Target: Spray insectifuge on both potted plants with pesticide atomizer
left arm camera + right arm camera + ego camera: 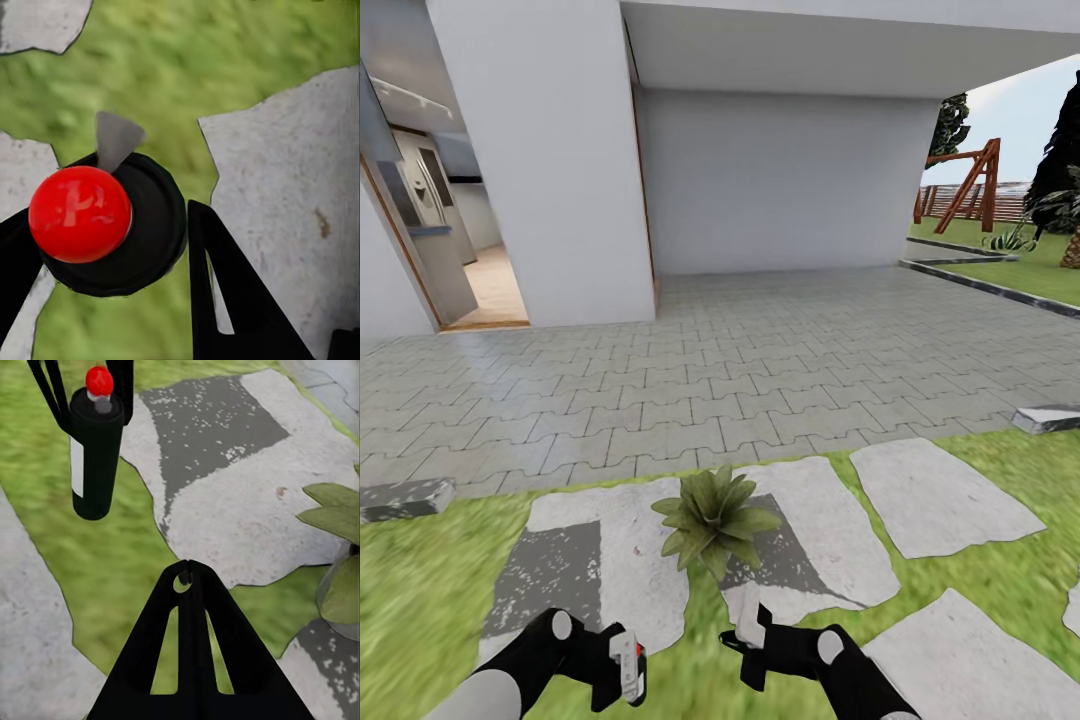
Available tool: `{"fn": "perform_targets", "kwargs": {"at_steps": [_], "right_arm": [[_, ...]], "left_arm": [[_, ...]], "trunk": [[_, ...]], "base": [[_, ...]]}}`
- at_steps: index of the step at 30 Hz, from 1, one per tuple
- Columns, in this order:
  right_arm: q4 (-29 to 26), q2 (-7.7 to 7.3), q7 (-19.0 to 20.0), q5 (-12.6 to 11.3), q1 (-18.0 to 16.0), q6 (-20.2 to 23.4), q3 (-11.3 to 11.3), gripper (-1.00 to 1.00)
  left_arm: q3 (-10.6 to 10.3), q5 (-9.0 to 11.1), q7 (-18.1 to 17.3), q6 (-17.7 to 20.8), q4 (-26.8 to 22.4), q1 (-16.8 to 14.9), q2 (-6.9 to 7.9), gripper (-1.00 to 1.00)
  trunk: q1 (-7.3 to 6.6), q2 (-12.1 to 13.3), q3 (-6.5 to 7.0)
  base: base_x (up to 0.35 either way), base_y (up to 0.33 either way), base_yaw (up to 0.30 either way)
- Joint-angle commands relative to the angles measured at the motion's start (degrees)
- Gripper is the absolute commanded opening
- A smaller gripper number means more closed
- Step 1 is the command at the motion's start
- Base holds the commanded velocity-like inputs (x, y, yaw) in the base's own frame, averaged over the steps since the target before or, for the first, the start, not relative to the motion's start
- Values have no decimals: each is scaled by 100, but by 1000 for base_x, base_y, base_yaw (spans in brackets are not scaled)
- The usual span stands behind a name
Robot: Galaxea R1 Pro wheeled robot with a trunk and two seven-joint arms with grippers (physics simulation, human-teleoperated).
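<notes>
- The spray can [96, 454], a black cylinder with a red button on top, sits between the 2 fingers of the left gripper [622, 668], which are closed against its sides and hold it off the ground.
- From the left wrist, the can's red button [79, 214] and grey nozzle [115, 137] show end-on between those fingers, with grass below.
- The right gripper [187, 577] has its 2 fingertips pressed together and nothing between them.
- 1 potted plant [712, 518], a low rosette of pointed green leaves, stands just ahead of both grippers, a little nearer the right one; its leaves also edge into the right wrist picture.
- It sits among pale stepping stones [945, 495] set in the lawn [420, 580], with grey paving [760, 370] and a white house wall [780, 180] beyond. A wooden swing frame [968, 185] stands well off to the right.
- My reading: pickup is done and spraying this plant is the step in hand.
- The next move looks to call for aiming the nozzle at the leaves and pressing the button; whether the nozzle faces the plant now, I cannot tell.
</notes>
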Motion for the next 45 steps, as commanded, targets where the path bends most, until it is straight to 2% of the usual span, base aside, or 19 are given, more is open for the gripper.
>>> {"fn": "perform_targets", "kwargs": {"at_steps": [1,5,9,11,16,19,22,24,32,38,45], "right_arm": [[-5,9,38,36,-5,-21,-48,-100],[-2,9,39,36,-27,-21,-45,-100],[1,9,40,36,-33,-21,-35,-100],[2,9,40,36,-33,-21,-32,-100],[3,9,40,36,-33,-21,-26,-100],[3,9,40,36,-33,-21,48,-100],[-3,9,34,29,-33,-21,246,-100],[-5,9,32,28,-33,-21,296,-100],[-6,9,31,27,-33,-21,321,-100],[-6,9,31,27,-33,-21,321,-100],[-6,9,31,27,-33,-23,321,-100]], "left_arm": [[39,-46,-24,-29,-5,-3,-28,-100],[-87,-46,-17,-28,-5,-3,-83,-100],[-122,-39,-4,-34,-6,-3,-126,-100],[-125,-41,9,-35,-12,1,-199,-100],[-118,-30,385,-33,-45,5,-349,-100],[-118,-29,439,-39,-46,13,-415,-100],[-117,-25,449,-45,-48,14,-498,-100],[-117,-17,450,-59,-49,14,-547,-100],[-117,13,450,-115,-49,14,-630,-100],[-116,15,451,-130,-41,31,-777,-100],[-117,24,451,-135,-40,23,-866,-100]], "trunk": [[-1,-2,-5],[-1,-2,-5],[-1,-2,-5],[-1,-2,-5],[-1,-2,-5],[-1,-2,-5],[-1,-2,-5],[-1,-2,-5],[-1,-2,-5],[-1,-2,-5],[-1,-2,-5]], "base": [[0,0,0],[0,0,0],[0,0,0],[0,0,0],[0,0,0],[0,0,0],[0,0,0],[0,0,0],[0,0,0],[0,0,0],[0,0,0]]}}
